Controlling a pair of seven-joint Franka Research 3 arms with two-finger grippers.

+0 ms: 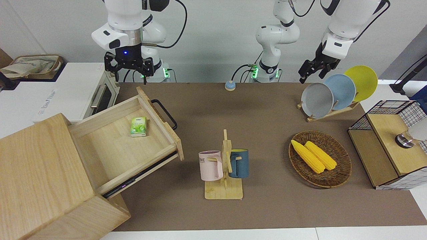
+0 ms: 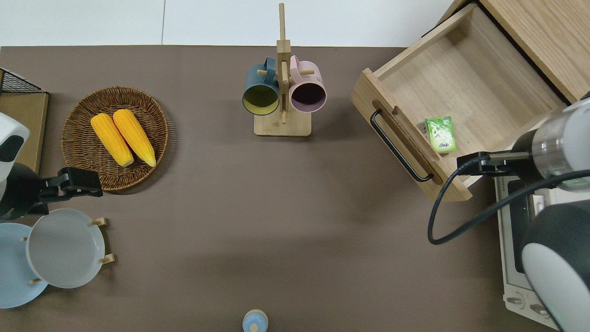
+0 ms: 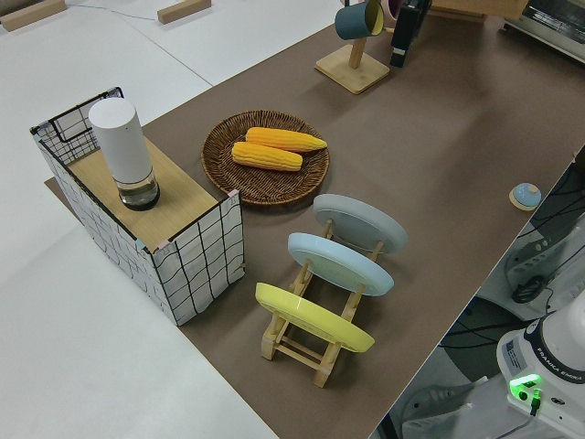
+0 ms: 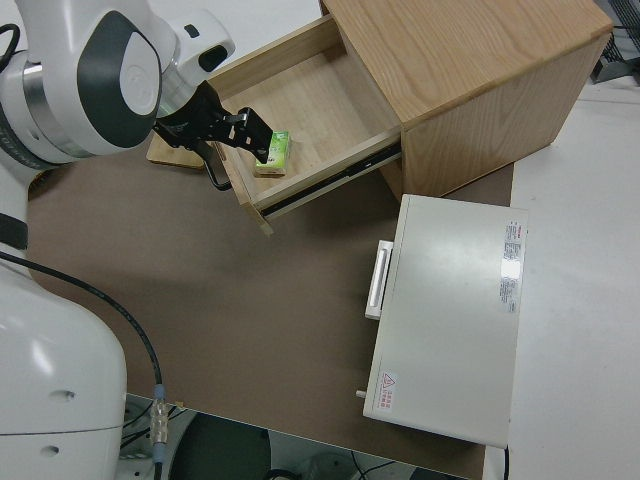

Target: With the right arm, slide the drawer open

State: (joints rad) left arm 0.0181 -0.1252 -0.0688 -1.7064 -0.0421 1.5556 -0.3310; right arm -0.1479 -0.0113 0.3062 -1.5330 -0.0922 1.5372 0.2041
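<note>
The drawer (image 1: 113,146) stands pulled far out of the pale wooden box (image 1: 40,173). Its black loop handle (image 1: 165,113) is free. The drawer also shows in the overhead view (image 2: 465,83) and the right side view (image 4: 300,100). A small green carton (image 2: 441,134) lies in it near the front panel. My right gripper (image 1: 128,70) hangs open and empty, fingers down, blue light on the wrist. It is raised over the spot where the drawer's corner meets the toaster oven (image 1: 76,90). In the overhead view its wrist hides it. The left arm is parked.
A wooden mug stand (image 1: 224,166) with a pink and a blue mug stands mid-table. A wicker basket (image 1: 320,159) holds two corn cobs. A plate rack (image 1: 333,91), a wire-and-wood rack (image 1: 387,143) and a small blue bell (image 1: 230,85) are also on the table.
</note>
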